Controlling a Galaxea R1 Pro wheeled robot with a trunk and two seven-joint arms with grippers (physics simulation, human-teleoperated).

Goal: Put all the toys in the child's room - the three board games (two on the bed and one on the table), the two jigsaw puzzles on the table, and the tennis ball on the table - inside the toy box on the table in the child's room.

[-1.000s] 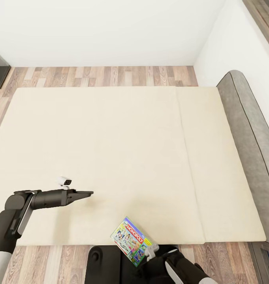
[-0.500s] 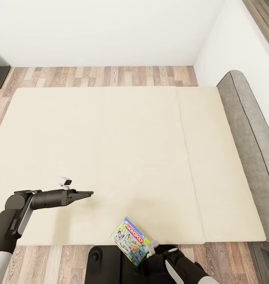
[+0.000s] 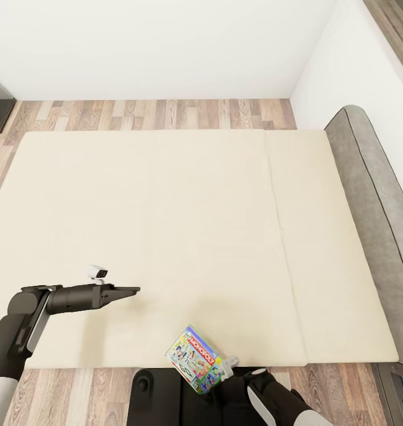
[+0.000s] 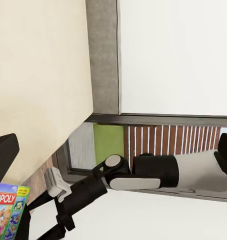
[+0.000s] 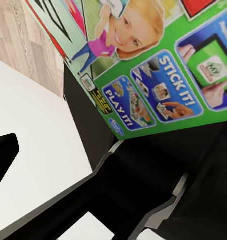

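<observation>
The Monopoly box (image 3: 193, 358) lies over the bed (image 3: 165, 236)'s near edge, with the right gripper open at one corner — light, stiff, slick card, best held across its flat faces. The left gripper (image 3: 127, 290)'s fingers are wide apart. Since a second ago, nothing has shifted but the right arm, slightly.

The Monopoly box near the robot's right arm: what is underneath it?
The Monopoly box rests on the bed's near edge, sticking out past it. Under it show wood floor and the robot's dark base. The right gripper is open at its corner; anything directly beneath the box is covered.
</observation>
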